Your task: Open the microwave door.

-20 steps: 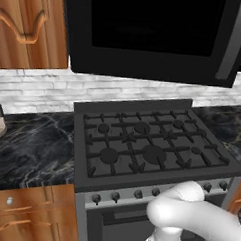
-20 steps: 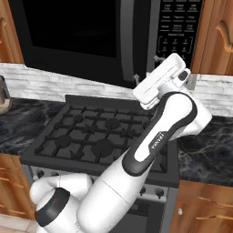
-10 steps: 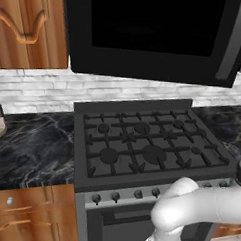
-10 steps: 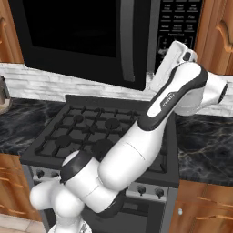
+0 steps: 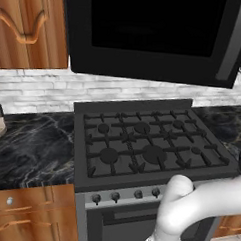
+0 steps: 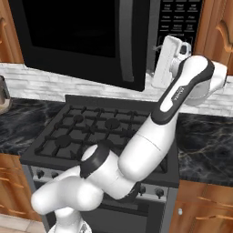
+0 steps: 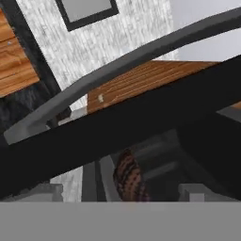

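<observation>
The arm is being swung up toward the upper right of the right base view: a second ago the hand was hanging lower, over the stove's back edge, and now the gripper [image 6: 160, 45] is being held against the microwave's front, just right of the grey handle [image 6: 126, 41]. In the hand view that handle [image 7: 117, 70] is being seen close up as a slanted grey bar across the frame. This is being read as the door already pulled slightly open, with the hand at its edge to open it further.

The microwave door [image 6: 77, 38] is being shown in the upper left and centre of the right base view, slightly ajar, and across the top of the left base view [image 5: 152, 34]. Whether the fingers are spread or closed cannot be told.

Below, the stove [image 5: 146, 144] is being shown with bare grates. The keypad [image 6: 177, 20] is lying right of the handle, just beside the hand, and a wrong press there is being judged a risk.
</observation>
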